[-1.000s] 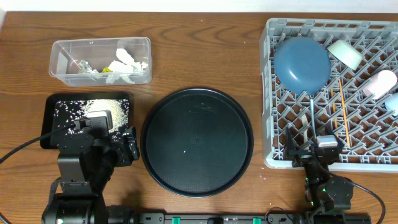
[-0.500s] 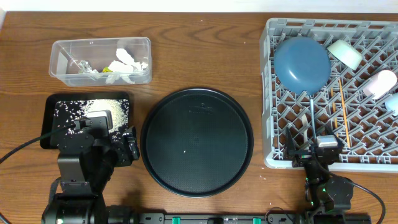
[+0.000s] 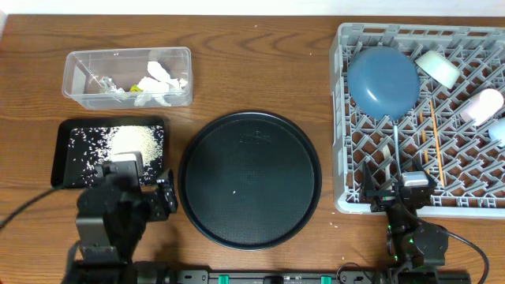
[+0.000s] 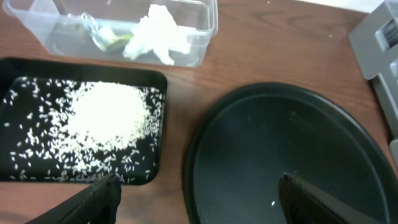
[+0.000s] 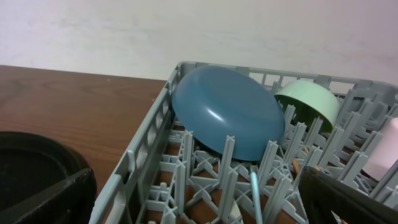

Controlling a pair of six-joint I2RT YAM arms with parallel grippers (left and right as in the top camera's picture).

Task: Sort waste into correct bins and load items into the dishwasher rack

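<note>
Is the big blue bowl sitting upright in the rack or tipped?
Tipped: the blue bowl shows its rounded underside, leaning among the rack pegs.

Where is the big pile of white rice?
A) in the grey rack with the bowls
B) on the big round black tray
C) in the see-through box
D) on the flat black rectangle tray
D: the pile of white rice is heaped on the shallow black rectangular tray, while the clear tub behind it holds crumpled tissues.
</note>
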